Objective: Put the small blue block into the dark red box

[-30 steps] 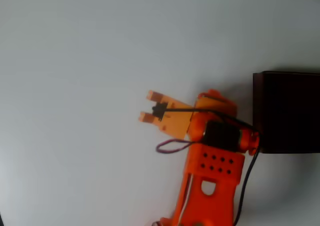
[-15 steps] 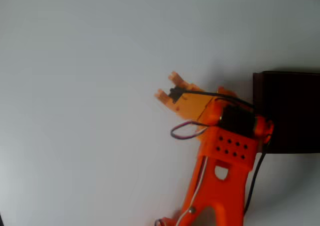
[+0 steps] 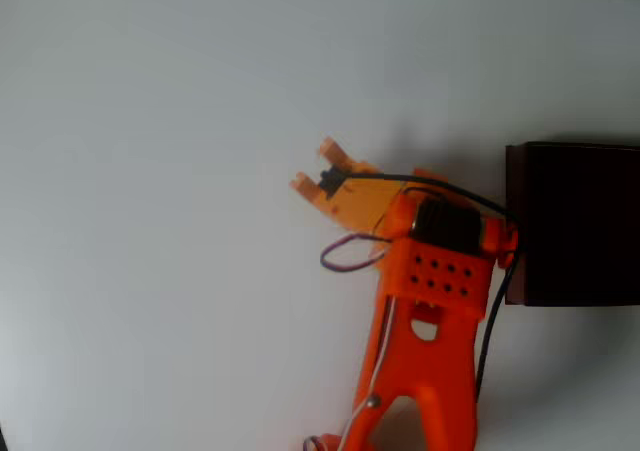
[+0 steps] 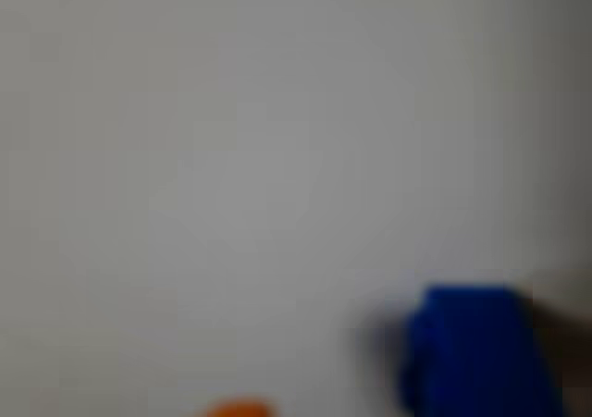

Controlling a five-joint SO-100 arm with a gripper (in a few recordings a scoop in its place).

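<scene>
The bench (image 3: 160, 171) is a plain, pale grey-white surface that fills most of the overhead view. At the right edge of that frame, around mid-height, the dark red box (image 3: 575, 226) sits directly on it, its thin red-brown walls framing a nearly black inside. In the blurred wrist view, the small blue block (image 4: 476, 352) appears at the lower right of the frame against the same pale surface; whether it rests on the bench cannot be told.
</scene>
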